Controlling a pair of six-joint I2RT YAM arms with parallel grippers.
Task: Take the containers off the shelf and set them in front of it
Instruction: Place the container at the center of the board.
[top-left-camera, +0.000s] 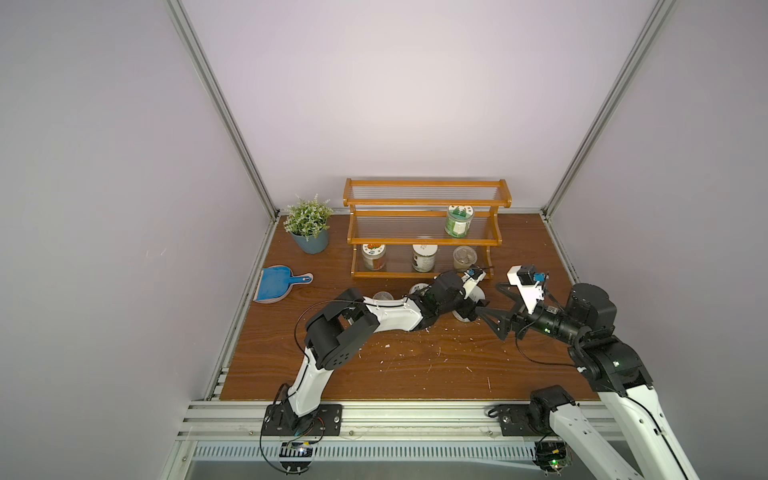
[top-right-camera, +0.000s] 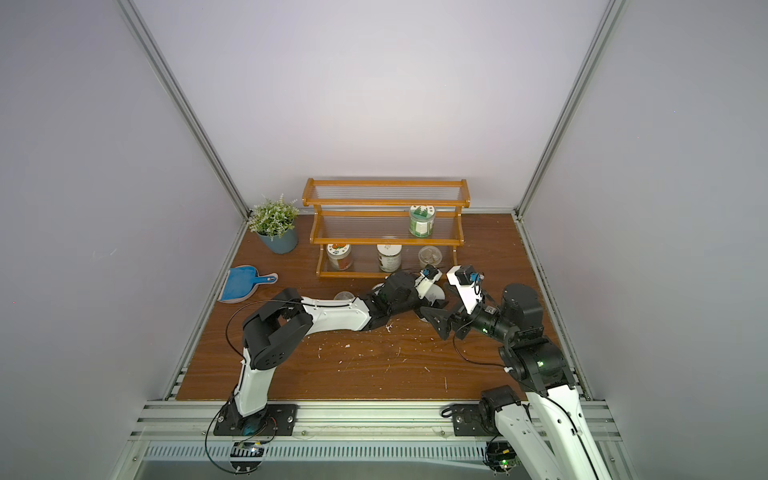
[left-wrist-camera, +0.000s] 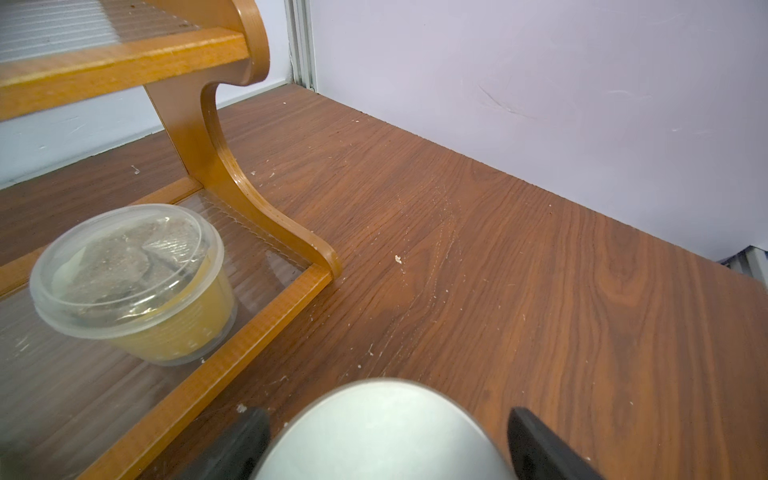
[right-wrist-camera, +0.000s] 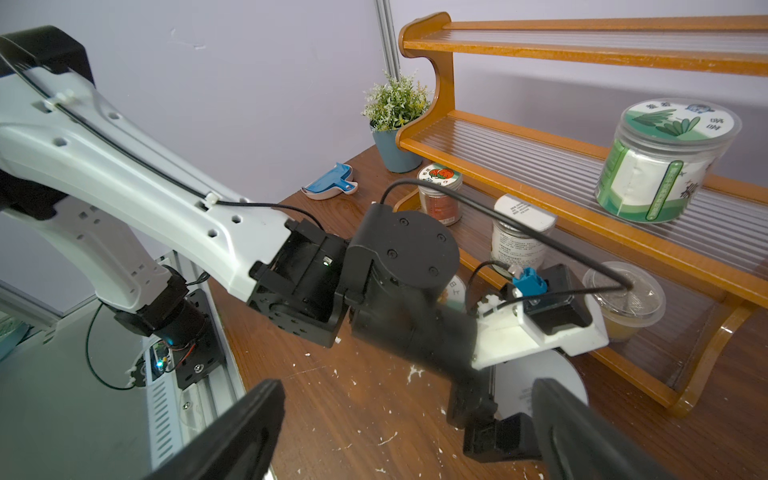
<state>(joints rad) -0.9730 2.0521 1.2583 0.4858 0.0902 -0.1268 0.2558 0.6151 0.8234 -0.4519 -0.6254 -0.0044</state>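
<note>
The shelf (top-left-camera: 424, 202) (left-wrist-camera: 216, 158) (right-wrist-camera: 519, 137) stands at the back. A green-lidded jar (top-left-camera: 459, 220) (right-wrist-camera: 665, 162) sits on its middle tier. Its bottom tier holds an orange-pictured jar (top-left-camera: 373, 256), a white-lidded jar (top-left-camera: 424, 257) and a clear tub (top-left-camera: 464, 257) (left-wrist-camera: 133, 282). In front of it stand a clear tub (top-left-camera: 382, 296) and a white lid (top-left-camera: 417, 287), half hidden by my left arm. My left gripper (top-left-camera: 467, 307) (left-wrist-camera: 386, 415) is shut on a white-lidded container (left-wrist-camera: 386, 436) (right-wrist-camera: 540, 374) on the table. My right gripper (top-left-camera: 492, 305) (right-wrist-camera: 405, 399) hovers open beside it.
A potted plant (top-left-camera: 309, 232) and a blue dustpan (top-left-camera: 276, 284) sit left of the shelf. White crumbs dot the wooden table (top-left-camera: 415, 365). Walls close the table in on three sides, and the right wall lies near the shelf's end.
</note>
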